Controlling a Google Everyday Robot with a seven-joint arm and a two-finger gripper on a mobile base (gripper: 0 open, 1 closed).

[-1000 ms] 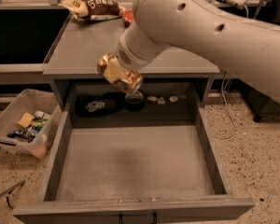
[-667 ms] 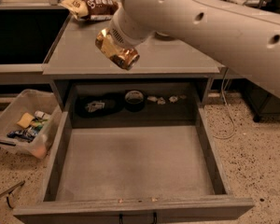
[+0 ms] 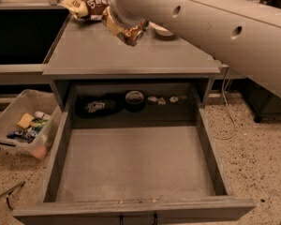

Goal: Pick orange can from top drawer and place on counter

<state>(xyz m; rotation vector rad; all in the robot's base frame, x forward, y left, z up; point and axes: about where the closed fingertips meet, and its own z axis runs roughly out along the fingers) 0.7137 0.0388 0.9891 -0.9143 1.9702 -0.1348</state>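
Note:
The orange can (image 3: 132, 33), orange-brown with pale patches, hangs tilted well above the far part of the grey counter (image 3: 107, 53). My gripper (image 3: 125, 28) is shut on it, at the end of the big beige arm that reaches in from the upper right. The arm hides most of the gripper. The top drawer (image 3: 131, 163) is pulled wide open below the counter, and its grey floor is bare in the front part.
A brown-and-yellow snack bag (image 3: 86, 6) lies at the counter's far left, a white bowl (image 3: 161, 30) to the right of the can. Small dark items (image 3: 134, 98) sit at the drawer's back. A clear plastic bin (image 3: 18, 125) stands on the floor at left.
The gripper has lifted the can up out of the drawer's back area and carried it farther back over the counter.

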